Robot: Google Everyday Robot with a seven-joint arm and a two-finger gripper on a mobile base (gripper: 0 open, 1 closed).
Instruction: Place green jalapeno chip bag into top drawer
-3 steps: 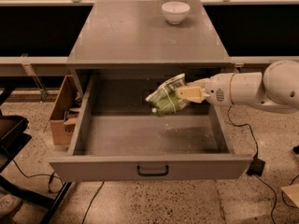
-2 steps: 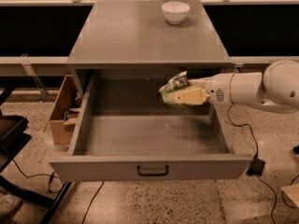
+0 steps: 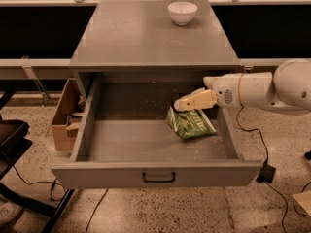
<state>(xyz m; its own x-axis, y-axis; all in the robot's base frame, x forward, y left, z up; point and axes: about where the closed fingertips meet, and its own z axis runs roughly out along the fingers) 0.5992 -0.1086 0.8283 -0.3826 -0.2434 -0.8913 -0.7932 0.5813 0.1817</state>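
Note:
The green jalapeno chip bag lies on the speckled floor of the top drawer, at its right side about midway front to back. The drawer is pulled fully out, its black handle facing me. My gripper hangs just above the bag's upper edge, reaching in from the right on the white arm. Its beige fingers are open and hold nothing. The bag is free of them.
A white bowl stands at the back of the grey cabinet top. An open cardboard box sits on the floor left of the drawer. A black stand is at far left. Cables and a black plug box lie at right.
The gripper let go of the bag, which dropped from mid-air onto the drawer floor. The gripper stays above it, about where it was.

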